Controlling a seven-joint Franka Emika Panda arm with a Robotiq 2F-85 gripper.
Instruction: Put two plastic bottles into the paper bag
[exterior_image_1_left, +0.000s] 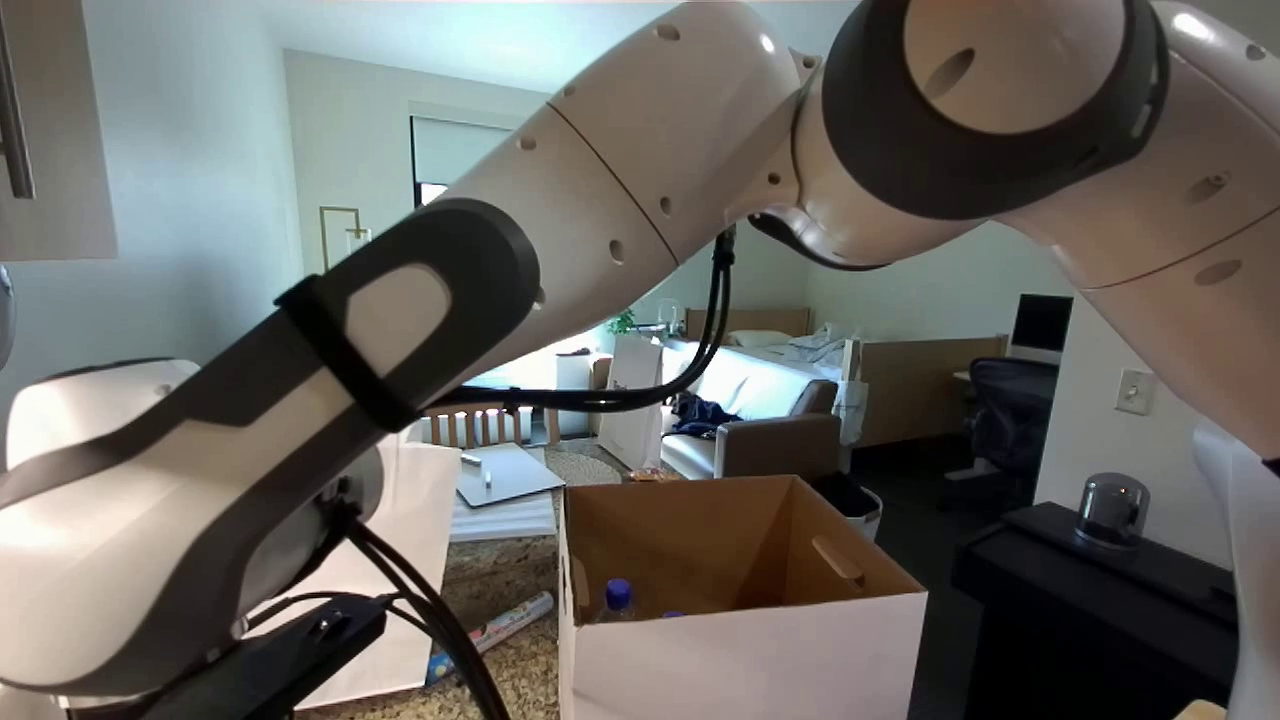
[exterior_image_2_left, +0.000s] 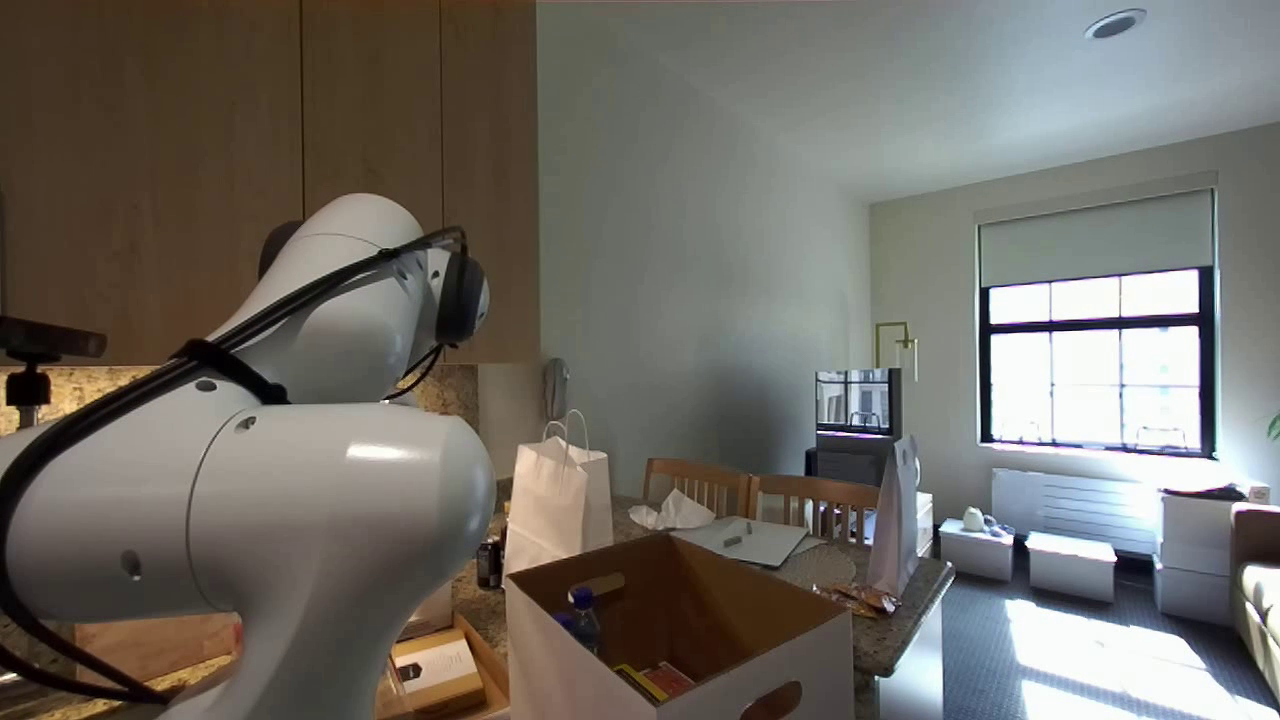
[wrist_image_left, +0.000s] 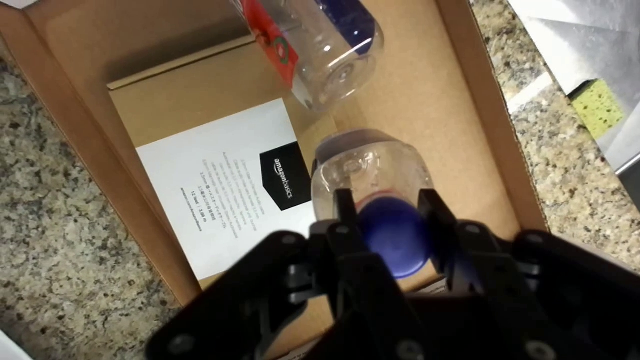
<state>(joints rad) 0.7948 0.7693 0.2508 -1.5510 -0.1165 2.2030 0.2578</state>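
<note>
1 view alone, the wrist's, shows the hand (wrist_image_left: 387, 212) seemingly gripping a bottle (wrist_image_left: 380, 200).

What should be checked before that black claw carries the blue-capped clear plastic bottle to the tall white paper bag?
1. Black gripper closed on the blue-capped clear plastic bottle: ok; its fingers hug the cap.
2. Bottle raised off the open brown cardboard box: cannot tell from above.
3. Second clear plastic bottle, with a red-and-blue label, apart from the first: ok.
4. Tall white paper bag upright: ok.
5. Bag's thin handles folded aside: not ok; they stand up.
6. Bag open at the top: cannot tell; inside hidden.
</note>
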